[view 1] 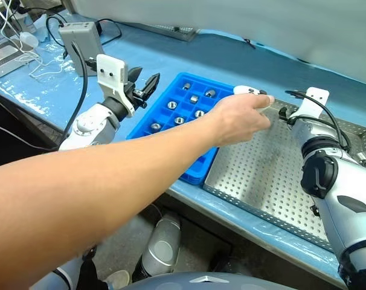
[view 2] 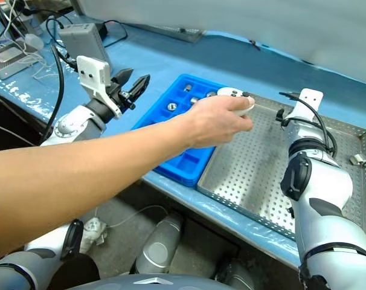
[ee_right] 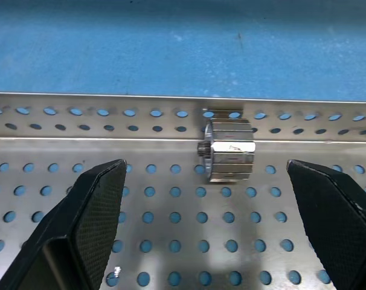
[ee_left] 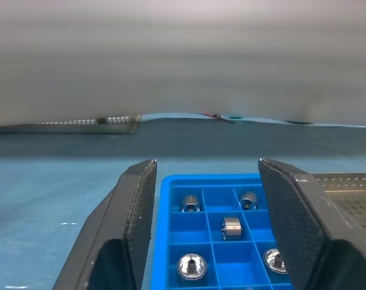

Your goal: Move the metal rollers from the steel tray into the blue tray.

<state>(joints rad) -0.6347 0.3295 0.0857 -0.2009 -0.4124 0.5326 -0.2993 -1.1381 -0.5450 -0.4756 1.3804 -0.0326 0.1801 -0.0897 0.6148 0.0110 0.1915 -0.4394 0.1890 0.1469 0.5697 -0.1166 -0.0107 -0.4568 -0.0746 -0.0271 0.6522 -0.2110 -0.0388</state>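
- While a person's arm (view 1: pixel 110 181) crosses the head views from lower left toward the centre, its hand (view 1: pixel 240 118) holds a small white device (view 1: pixel 249 91) over the seam between the two trays (purpose not evident).
- Blue tray (view 1: pixel 148 124): centre of the left eye view, on the blue table cover (view 1: pixel 189 54); several metal rollers (view 1: pixel 171 105) sit singly in its upper compartments, the nearer cells bare or hidden by the arm. Likely one roller per cell, to keep them apart.
- Steel tray (view 1: pixel 261 181): right of centre, touching the blue tray's right side. One roller (ee_right: pixel 228 150) lies against the far rim in the right wrist view, probably rolled there and stopped by the wall.
- Left gripper (view 1: pixel 144 87): upper left, raised above the table beside the blue tray's left edge, pointing toward it; fingers apart, nothing between them.
- Right gripper (ee_right: pixel 207 235): low over the perforated floor, angled slightly down, fingers spread wide and empty, roller centred just ahead between them. Judged lined up for a pick.
- Grey box (view 1: pixel 80 39) and cables: upper left, well apart.
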